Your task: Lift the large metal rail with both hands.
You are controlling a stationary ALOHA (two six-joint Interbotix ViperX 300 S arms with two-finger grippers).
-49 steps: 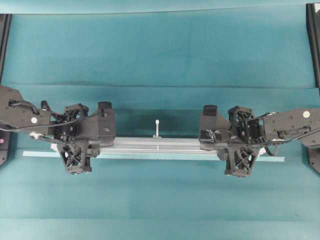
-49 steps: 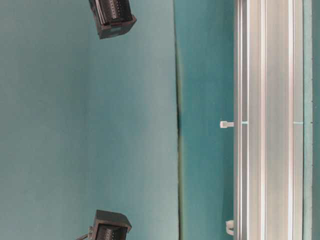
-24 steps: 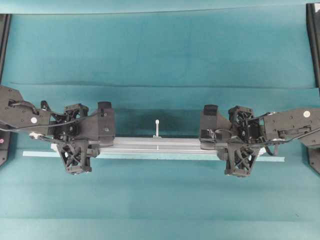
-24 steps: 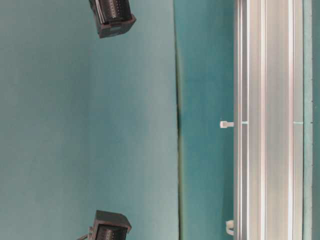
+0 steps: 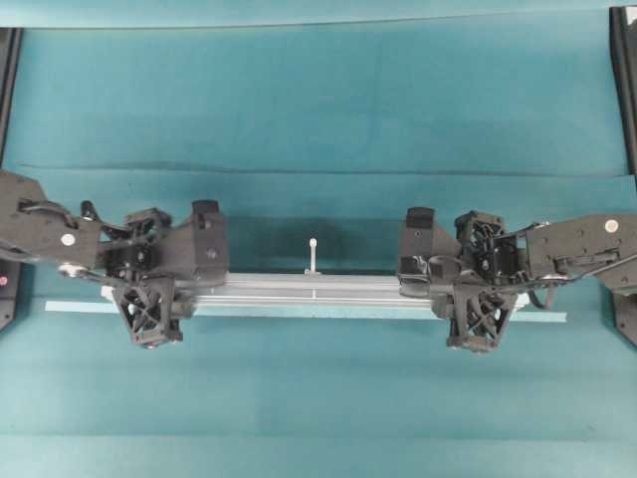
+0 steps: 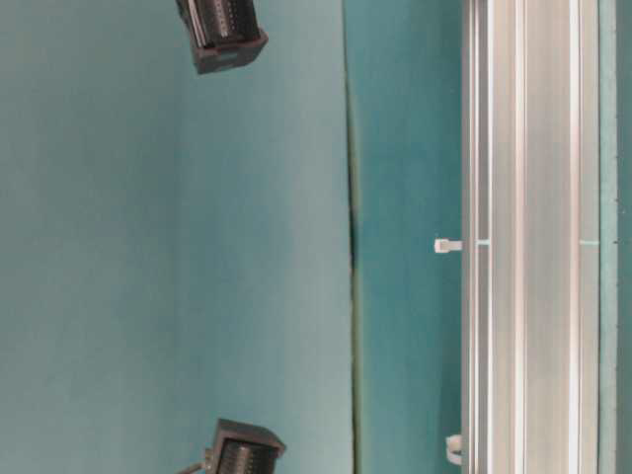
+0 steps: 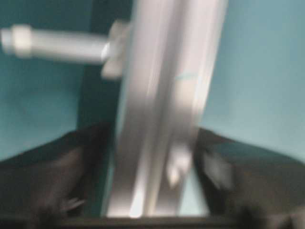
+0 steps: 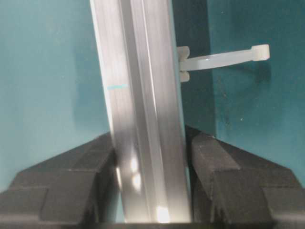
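Rail (image 5: 314,289) runs level between the two claws, one end inside each, with the thin strip (image 5: 80,307) just beside its near edge. No view shows for certain whether it rests on the cloth (image 5: 318,119) or hangs just above it.

Left claw (image 5: 184,289): the wrist view is blurred, but slivers of cloth show between the rail and each finger (image 7: 71,167). It is judged to stand apart and to hold nothing.

Right claw (image 5: 443,289): the rail passes between its pads (image 8: 209,162), which sit at or very near both faces. Whether they press on it or stand just clear cannot be told.

Risks, as judgements:
- One-sided support. If only the right claw bears on the rail, the left end hangs unsupported, and the bar may pivot and twist out of the pads.
- Slip. The faces are smooth, grooved metal and the pads cover only a short length, so a light or uneven squeeze may let the bar slide.
- Uneven rise. If one arm leads the other, the rail tilts and levers against the lower claw.
- Snagging. The peg (image 5: 314,254) midway between the claws juts out sideways, and the strip could be dragged along.
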